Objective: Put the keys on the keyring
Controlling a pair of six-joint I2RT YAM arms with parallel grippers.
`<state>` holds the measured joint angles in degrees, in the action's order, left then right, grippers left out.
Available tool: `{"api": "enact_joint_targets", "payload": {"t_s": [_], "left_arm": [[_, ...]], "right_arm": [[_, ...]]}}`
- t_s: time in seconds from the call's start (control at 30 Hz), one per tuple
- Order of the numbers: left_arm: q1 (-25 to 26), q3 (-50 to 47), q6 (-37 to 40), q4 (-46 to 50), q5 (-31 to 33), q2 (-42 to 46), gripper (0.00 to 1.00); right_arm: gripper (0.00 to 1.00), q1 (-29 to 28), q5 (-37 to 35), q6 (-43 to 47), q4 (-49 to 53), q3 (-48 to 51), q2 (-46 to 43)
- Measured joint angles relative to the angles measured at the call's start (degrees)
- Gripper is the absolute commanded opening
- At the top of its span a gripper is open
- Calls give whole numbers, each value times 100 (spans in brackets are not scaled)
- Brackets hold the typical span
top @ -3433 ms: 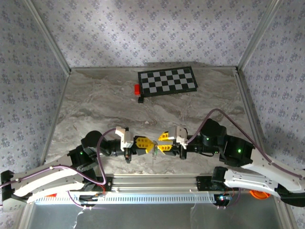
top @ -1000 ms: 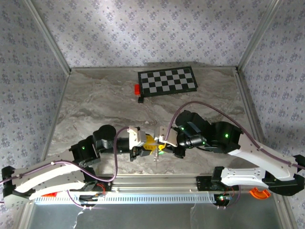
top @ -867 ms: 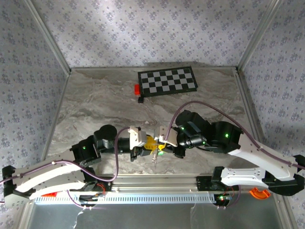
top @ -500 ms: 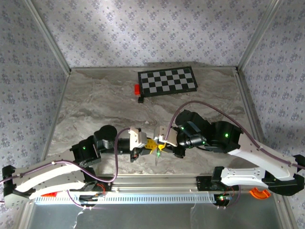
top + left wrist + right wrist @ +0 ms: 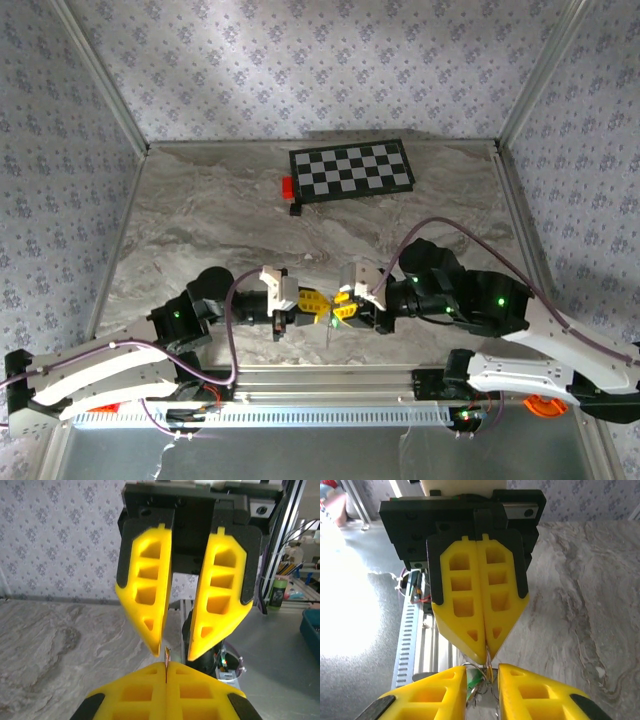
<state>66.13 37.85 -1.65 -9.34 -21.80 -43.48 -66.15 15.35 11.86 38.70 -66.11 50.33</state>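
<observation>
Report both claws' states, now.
Left claw: shut on the keyring.
Right claw: open, its fingers either side of the keyring.

Matt yellow plastic is seen on the pads [image 5: 127,587]. The table [image 5: 200,220] is finished in smooth, marble-veined stone. The keyring [image 5: 476,677] is made of thin, bright metal.

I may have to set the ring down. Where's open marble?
Bare marble runs from the checkerboard down to the left gripper and right gripper, and left of the red block to the wall. The near middle, where both grippers meet, is crowded.
</observation>
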Motion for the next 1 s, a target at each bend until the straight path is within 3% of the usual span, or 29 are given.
{"api": "enact_joint_targets", "payload": {"t_s": [0.13, 0.6, 0.77, 1.0], "left_arm": [[0, -70, -103, -284, -105, 52, 0], [0, -245, -317, -1051, -225, 105, 0], [-2, -247, -343, -1106, -225, 96, 0], [-2, -245, -334, -1097, -199, 96, 0]], "right_arm": [[27, 9, 105, -168, -297, 219, -122], [13, 94, 275, -461, -1248, 789, -535], [0, 116, 354, -542, -1432, 925, -629], [0, 142, 356, -546, -1495, 962, -656]]}}
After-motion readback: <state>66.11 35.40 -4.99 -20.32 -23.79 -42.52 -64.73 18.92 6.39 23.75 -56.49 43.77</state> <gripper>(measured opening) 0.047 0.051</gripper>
